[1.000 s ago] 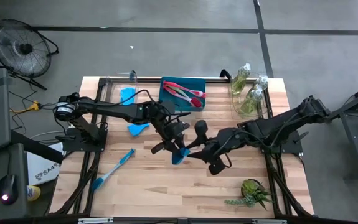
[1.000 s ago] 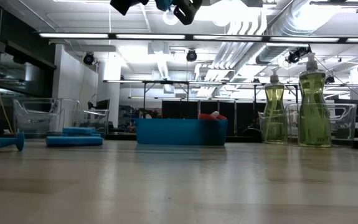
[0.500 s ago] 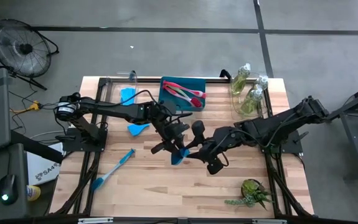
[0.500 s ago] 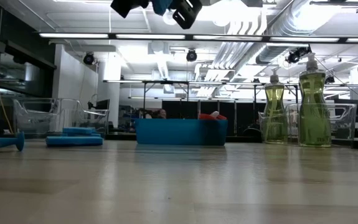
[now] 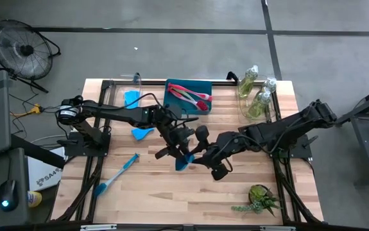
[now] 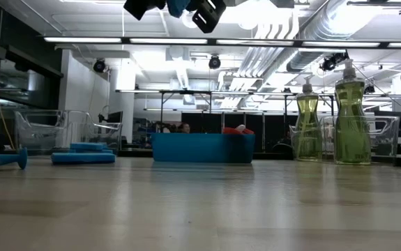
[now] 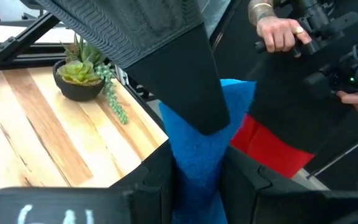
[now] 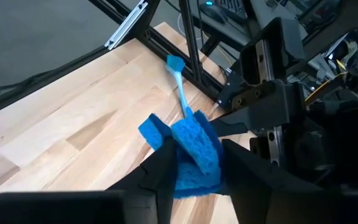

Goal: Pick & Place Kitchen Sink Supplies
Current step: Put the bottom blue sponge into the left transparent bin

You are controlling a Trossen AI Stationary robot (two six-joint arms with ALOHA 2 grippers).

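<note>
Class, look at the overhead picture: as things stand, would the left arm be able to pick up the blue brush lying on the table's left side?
Probably not yet. The left hand is shut on a blue sponge that the right hand is closing on mid-table. The path to the blue brush looks free once it lets go.

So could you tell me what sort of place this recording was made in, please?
Probably a robotics lab or workshop: exposed ceiling ducts and strip lights overhead, rows of workbenches behind the table, a bare concrete floor and a standing fan.
</note>
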